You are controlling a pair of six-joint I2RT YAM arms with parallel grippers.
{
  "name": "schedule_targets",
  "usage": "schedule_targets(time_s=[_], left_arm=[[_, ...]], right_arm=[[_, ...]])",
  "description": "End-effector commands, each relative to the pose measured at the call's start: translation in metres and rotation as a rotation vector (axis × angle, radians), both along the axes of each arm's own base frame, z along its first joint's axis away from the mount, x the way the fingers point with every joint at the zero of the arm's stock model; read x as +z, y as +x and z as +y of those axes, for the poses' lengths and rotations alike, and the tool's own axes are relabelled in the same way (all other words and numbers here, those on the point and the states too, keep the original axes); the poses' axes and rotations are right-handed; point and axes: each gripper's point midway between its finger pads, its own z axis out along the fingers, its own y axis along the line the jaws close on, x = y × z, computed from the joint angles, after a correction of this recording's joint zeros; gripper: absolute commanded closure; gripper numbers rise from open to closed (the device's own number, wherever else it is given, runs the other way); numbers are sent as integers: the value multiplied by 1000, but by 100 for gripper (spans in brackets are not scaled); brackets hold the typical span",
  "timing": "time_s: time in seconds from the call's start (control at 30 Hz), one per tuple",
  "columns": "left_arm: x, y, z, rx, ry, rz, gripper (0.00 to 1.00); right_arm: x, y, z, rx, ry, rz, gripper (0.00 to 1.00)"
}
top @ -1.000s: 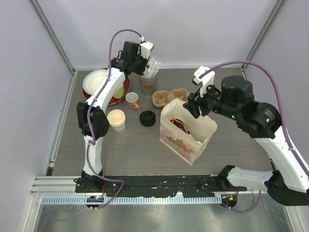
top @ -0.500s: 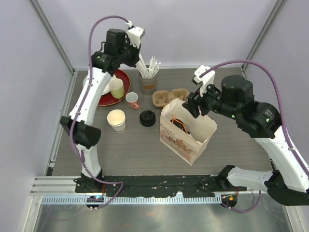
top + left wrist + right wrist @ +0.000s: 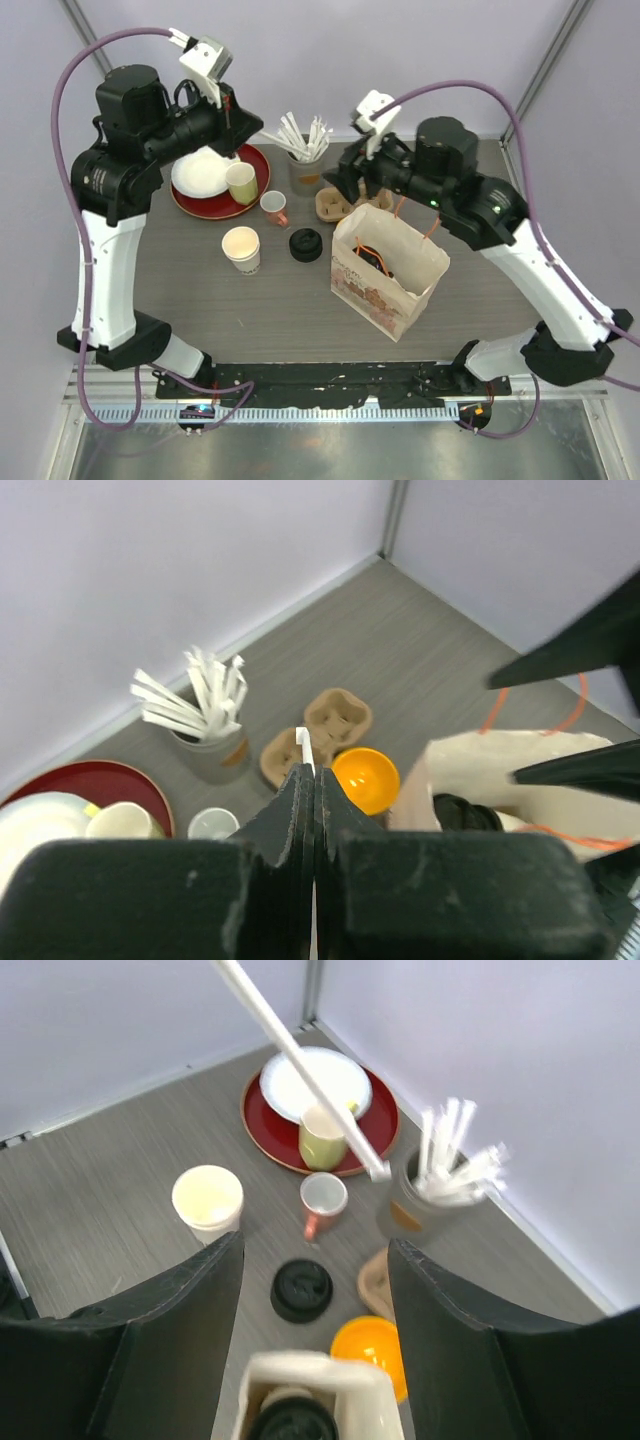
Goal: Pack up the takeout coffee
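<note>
Your left gripper [image 3: 314, 772] – fingers clamped on white straw [image 3: 300, 1065], held high. Right gripper [image 3: 315, 1250] – fingers apart, near bag [image 3: 375, 290]. Open cup [image 3: 241, 248] on table near black lid [image 3: 305, 245]; lidded cup [image 3: 292, 1422] inside bag.

arms [image 3: 108, 262]: white shells; joints: black; cables [image 3: 68, 62]: purple; fingers [image 3: 170, 1340]: black

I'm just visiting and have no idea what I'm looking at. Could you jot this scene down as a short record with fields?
left gripper: shut on a straw, raised high
right gripper: open, empty, in the air by the bag
bag: upright, open, a lidded cup inside
open cup: on the table, no lid
loose lid: on the table, apart from the open cup
</note>
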Motion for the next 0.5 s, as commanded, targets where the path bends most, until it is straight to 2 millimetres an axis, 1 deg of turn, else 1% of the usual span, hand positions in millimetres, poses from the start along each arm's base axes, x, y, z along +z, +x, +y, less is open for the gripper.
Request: schedule_targets(time_s=[0.0, 0.03, 0.07, 0.1, 0.13, 0.17, 0.23, 0.3, 0.33, 0.37, 0.47], left_arm=[[-22, -30, -12, -102, -36, 150, 100], [-24, -33, -12, -108, -38, 162, 100], [-23, -35, -13, -113, -42, 166, 100], [-24, -41, -14, -132, -46, 180, 100], [-23, -45, -14, -139, -51, 183, 100], [-22, -48, -15, -151, -53, 183, 100], [-22, -55, -15, -164, -54, 190, 100], [-23, -57, -15, -171, -52, 194, 100], [-23, -59, -14, -173, -50, 192, 100], [-23, -60, -14, -173, -48, 190, 100], [-25, -62, -13, -179, -42, 193, 100]], right_arm=[[33, -7, 65, 145, 4, -175, 33], [27, -8, 75, 150, -32, -181, 32], [35, -10, 80, 152, -34, -207, 32], [34, -13, 89, 167, -57, -227, 31], [24, -3, 97, 140, -83, -220, 31], [29, -1, 99, 131, -76, -229, 31], [25, 9, 104, 100, -88, -226, 31], [26, 13, 105, 82, -90, -231, 34], [27, 15, 106, 77, -88, -234, 36], [25, 16, 109, 80, -87, -234, 40], [25, 18, 111, 70, -88, -239, 40]])
